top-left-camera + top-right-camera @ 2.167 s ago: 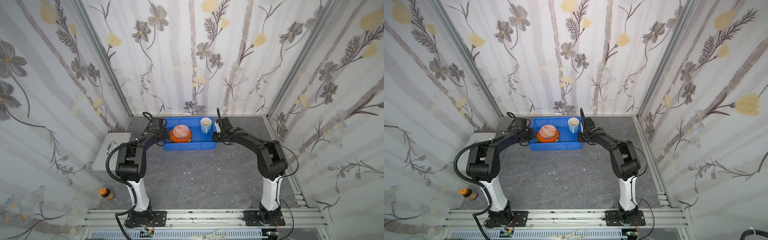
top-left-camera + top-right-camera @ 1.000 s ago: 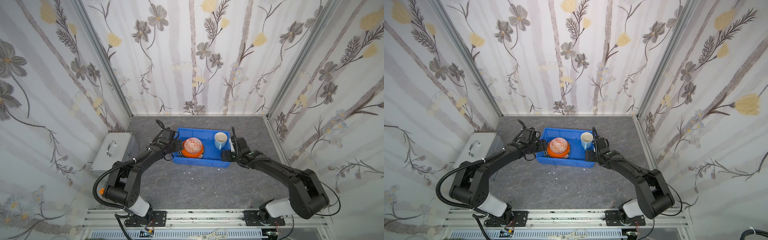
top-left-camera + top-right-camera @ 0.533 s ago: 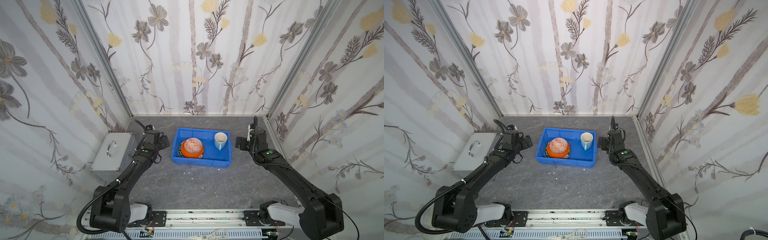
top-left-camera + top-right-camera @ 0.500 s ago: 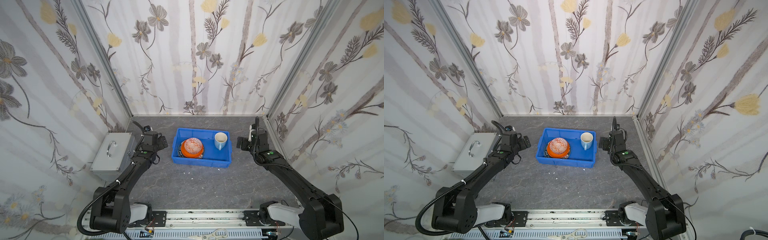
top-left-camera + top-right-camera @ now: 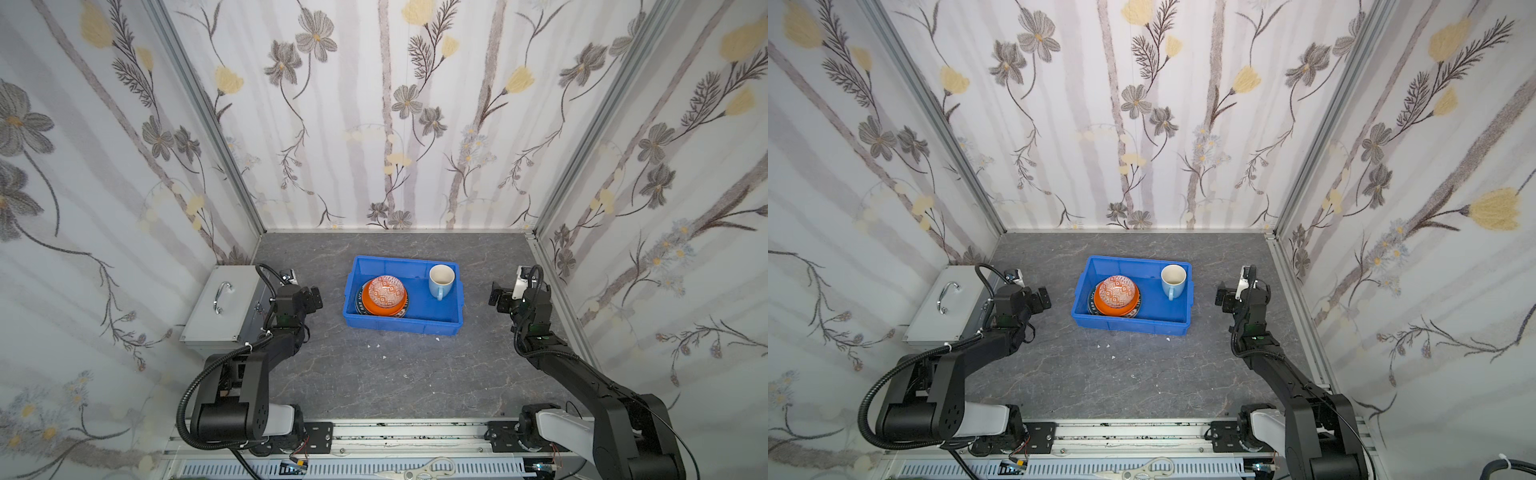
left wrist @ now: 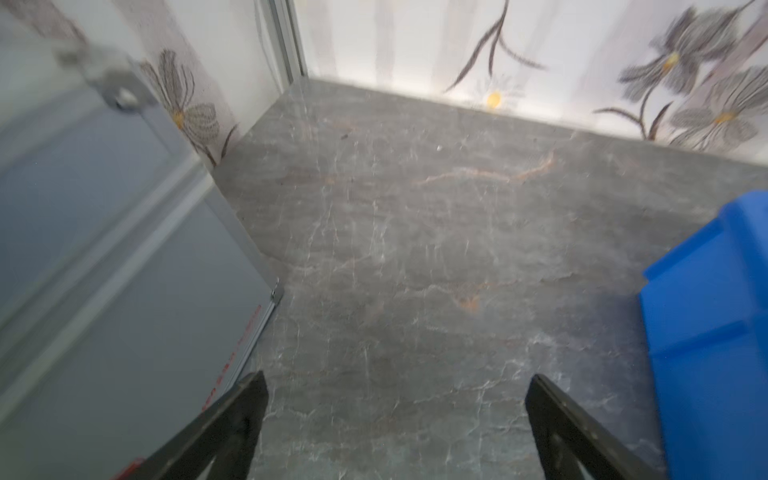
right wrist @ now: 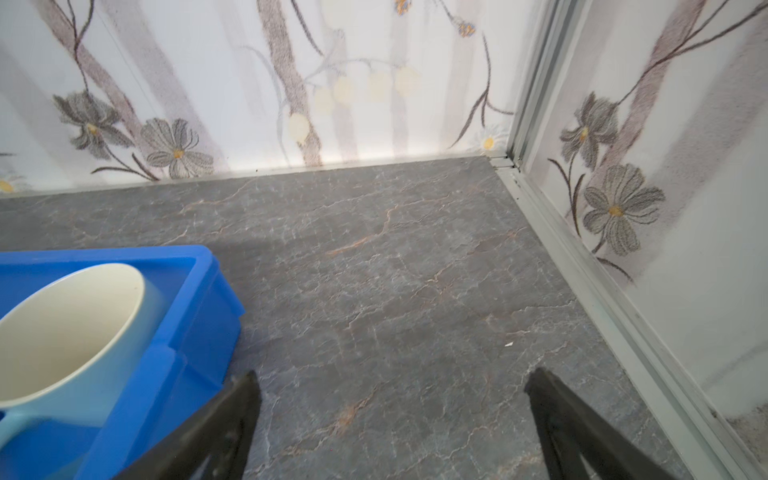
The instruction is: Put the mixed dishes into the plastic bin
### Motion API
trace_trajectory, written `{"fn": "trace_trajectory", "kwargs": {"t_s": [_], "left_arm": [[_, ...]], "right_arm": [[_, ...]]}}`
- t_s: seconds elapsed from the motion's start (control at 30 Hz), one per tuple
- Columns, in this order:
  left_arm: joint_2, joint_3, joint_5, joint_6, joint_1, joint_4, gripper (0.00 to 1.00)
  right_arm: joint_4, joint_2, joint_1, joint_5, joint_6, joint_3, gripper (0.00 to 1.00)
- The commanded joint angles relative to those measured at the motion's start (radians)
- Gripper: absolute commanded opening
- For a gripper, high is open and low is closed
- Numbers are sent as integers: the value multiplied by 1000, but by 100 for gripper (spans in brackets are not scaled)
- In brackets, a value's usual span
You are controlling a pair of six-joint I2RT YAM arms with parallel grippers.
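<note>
The blue plastic bin (image 5: pixel 404 261) (image 5: pixel 1138 259) rests on the grey floor in both top views. Inside it, an orange patterned bowl (image 5: pixel 386 289) (image 5: pixel 1118 291) sits on a stack of plates topped by an orange plate (image 5: pixel 369 306) (image 5: pixel 1100 307). A light-blue mug (image 5: pixel 441 279) (image 5: pixel 1173 279) (image 7: pixel 62 332) stands upright at the bin's right end. My left gripper (image 5: pixel 313 297) (image 5: pixel 1042 300) (image 6: pixel 397 376) is open and empty, left of the bin (image 6: pixel 715 332). My right gripper (image 5: pixel 496 297) (image 5: pixel 1222 303) (image 7: pixel 394 372) is open and empty, right of the bin (image 7: pixel 199 291).
A grey metal case (image 5: pixel 224 303) (image 5: pixel 946 303) (image 6: pixel 104 270) with a handle lies against the left wall, close beside my left arm. The right wall's metal rail (image 7: pixel 582 270) runs near my right gripper. Scissors (image 5: pixel 419 459) lie on the front rail.
Both grippers have let go of the bin's ends and drawn back sideways to the left and right. The bin, earlier carried forward from the back wall, now rests still.
</note>
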Motion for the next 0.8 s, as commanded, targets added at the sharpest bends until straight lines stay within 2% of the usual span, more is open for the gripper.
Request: {"fn": "trace_trajectory", "kwargs": {"t_s": [0.0, 0.1, 0.17, 0.2, 0.27, 0.37, 0.47, 0.57, 0.77], "left_arm": [[18, -24, -2, 23, 9, 158, 100], [70, -91, 26, -5, 23, 338, 100], [76, -93, 36, -1, 24, 338, 100], [89, -96, 38, 1, 23, 359, 100], [153, -105, 56, 11, 22, 447, 100], [162, -110, 89, 22, 22, 452, 100], [162, -107, 87, 22, 22, 446, 100], [160, -107, 85, 22, 19, 441, 100], [159, -107, 80, 23, 17, 440, 100]], "right_arm": [[300, 19, -33, -37, -29, -59, 100], [381, 76, -54, -28, -47, -78, 100], [459, 122, -69, -65, -42, -82, 100], [443, 131, -74, -96, -46, -73, 100], [534, 186, -74, -144, -61, -88, 100], [583, 167, -76, -145, -63, -133, 100], [847, 216, -76, -146, -57, -238, 100], [764, 194, -85, -131, -44, -218, 100], [802, 204, -80, -127, -56, -227, 100]]}}
